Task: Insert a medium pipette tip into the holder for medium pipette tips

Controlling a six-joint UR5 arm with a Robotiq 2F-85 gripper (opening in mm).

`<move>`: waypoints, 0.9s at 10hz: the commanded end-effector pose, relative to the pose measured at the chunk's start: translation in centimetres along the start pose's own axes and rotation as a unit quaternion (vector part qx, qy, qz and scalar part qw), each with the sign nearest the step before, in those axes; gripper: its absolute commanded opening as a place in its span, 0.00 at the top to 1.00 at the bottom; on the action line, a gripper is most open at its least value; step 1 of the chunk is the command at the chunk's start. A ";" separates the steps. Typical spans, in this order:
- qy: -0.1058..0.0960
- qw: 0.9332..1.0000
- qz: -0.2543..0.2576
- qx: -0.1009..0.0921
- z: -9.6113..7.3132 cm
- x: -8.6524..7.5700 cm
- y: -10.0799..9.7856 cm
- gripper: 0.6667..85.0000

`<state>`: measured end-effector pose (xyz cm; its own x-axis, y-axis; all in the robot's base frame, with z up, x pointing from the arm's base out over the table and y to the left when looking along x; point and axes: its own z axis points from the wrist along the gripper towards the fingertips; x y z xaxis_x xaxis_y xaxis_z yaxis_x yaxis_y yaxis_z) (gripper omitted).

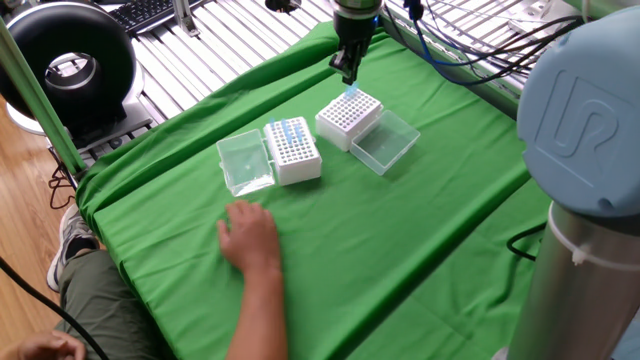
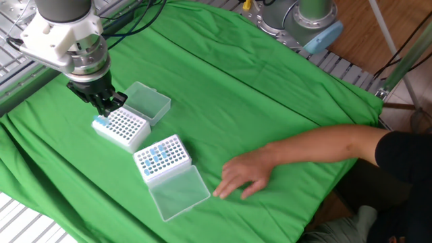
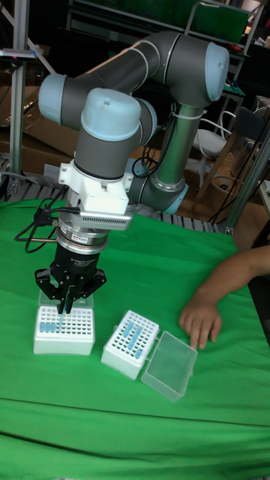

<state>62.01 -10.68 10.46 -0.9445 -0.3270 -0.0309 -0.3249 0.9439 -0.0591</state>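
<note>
My gripper [image 1: 346, 76] [image 2: 103, 109] [image 3: 64, 307] hangs straight down over the far corner of the white holder [image 1: 352, 116] [image 2: 123, 129] [image 3: 64, 331]. Its fingers have opened slightly at the top of a medium pipette tip [image 1: 351, 91] [image 2: 101, 122] [image 3: 46, 328]. The tip's blue part sits in a hole of the holder's edge row. Some of the holder's other holes hold blue tips. The holder's clear lid [image 1: 385, 141] [image 2: 147, 102] lies open beside it.
A second white rack [image 1: 292, 149] [image 2: 160, 157] [image 3: 130, 341] with several blue tips stands nearby, its clear lid [image 1: 244, 163] [image 2: 177, 193] [image 3: 169, 366] folded open. A person's hand [image 1: 248, 236] [image 2: 243, 177] [image 3: 201, 319] rests flat on the green cloth close to that rack.
</note>
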 end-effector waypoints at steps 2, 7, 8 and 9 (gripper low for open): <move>-0.001 1.000 -0.016 -0.013 0.4 0.2 0.2 0.70; 0.009 0.998 0.059 -0.029 -0.6 -1.7 5.9 0.68; 0.011 0.997 0.075 -0.031 -0.7 -2.3 7.5 0.69; 0.010 0.995 0.091 -0.037 -0.6 -2.9 9.1 0.69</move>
<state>61.70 -5.21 10.45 -0.9729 -0.2306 -0.0160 -0.2304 0.9730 -0.0136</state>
